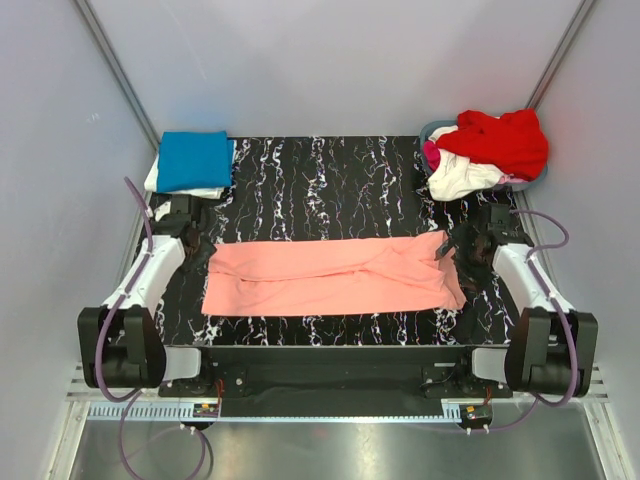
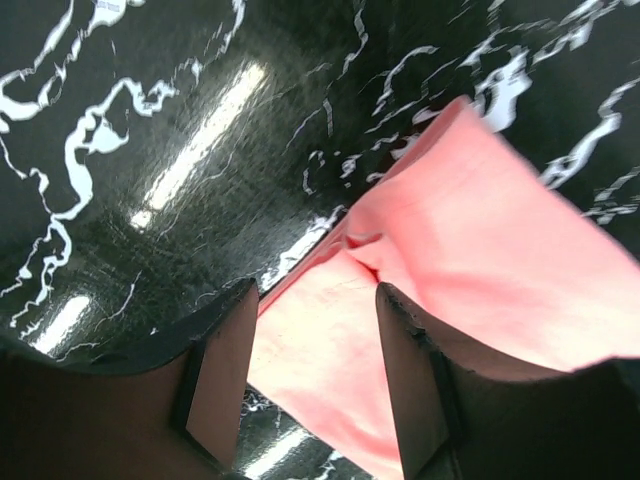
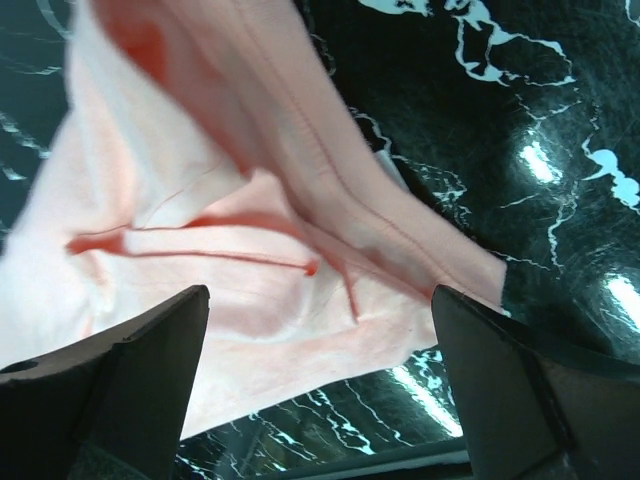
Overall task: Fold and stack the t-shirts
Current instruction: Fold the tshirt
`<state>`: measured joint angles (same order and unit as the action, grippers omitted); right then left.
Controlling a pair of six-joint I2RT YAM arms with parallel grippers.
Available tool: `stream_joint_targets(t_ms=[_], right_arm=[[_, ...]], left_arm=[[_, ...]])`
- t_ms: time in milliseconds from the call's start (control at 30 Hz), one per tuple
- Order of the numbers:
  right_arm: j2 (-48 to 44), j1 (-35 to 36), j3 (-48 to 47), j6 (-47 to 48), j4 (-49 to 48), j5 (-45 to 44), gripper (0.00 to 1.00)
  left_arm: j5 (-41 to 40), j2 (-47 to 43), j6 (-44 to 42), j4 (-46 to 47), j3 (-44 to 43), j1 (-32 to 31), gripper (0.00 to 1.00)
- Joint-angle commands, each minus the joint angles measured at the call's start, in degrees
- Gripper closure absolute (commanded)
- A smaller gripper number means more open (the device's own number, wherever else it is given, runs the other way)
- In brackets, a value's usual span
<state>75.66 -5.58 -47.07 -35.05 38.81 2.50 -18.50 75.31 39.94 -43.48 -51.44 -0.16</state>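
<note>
A salmon-pink t-shirt [image 1: 330,274] lies folded into a long flat band across the black marbled table [image 1: 330,180]. My left gripper [image 1: 197,243] hovers over the band's left end with its jaws open, pink cloth [image 2: 330,350] below them and nothing pinched. At the band's right end my right gripper [image 1: 462,246] stands wide open above the cloth [image 3: 250,280], holding nothing. A folded bright blue t-shirt [image 1: 194,159] rests on a white one [image 1: 153,180] at the back left. Red [image 1: 500,138], white [image 1: 463,178] and magenta [image 1: 431,155] t-shirts are heaped at the back right.
A grey-blue basket [image 1: 436,129] at the back right corner holds the heap of shirts. Pale walls close in the table on three sides. Both arm bases sit at the near edge.
</note>
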Motion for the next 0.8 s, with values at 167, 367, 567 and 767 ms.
stream_joint_targets(t_ms=[167,367,567,767], right_arm=[[-5.35,0.75,8.21,-5.11,-5.84,11.12,0.0],[-0.35,9.96,8.49,-8.45,-9.36,8.49,0.02],[12.11,13.85,2.71,-8.46,-11.74,5.76,0.02],[27.92,13.85,-14.49,-4.68,-9.81,1.01,0.03]], left_arm=[[3.73,2.28,-1.27,6.82,-1.65,-1.93,0.46],[3.56,10.1,-0.83,10.87,-0.94,-8.44,0.5],[4.09,16.26,-1.01,12.46,-0.77,-11.7,0.53],[4.26,18.57,-1.27,9.83,-0.5,-15.29,0.6]])
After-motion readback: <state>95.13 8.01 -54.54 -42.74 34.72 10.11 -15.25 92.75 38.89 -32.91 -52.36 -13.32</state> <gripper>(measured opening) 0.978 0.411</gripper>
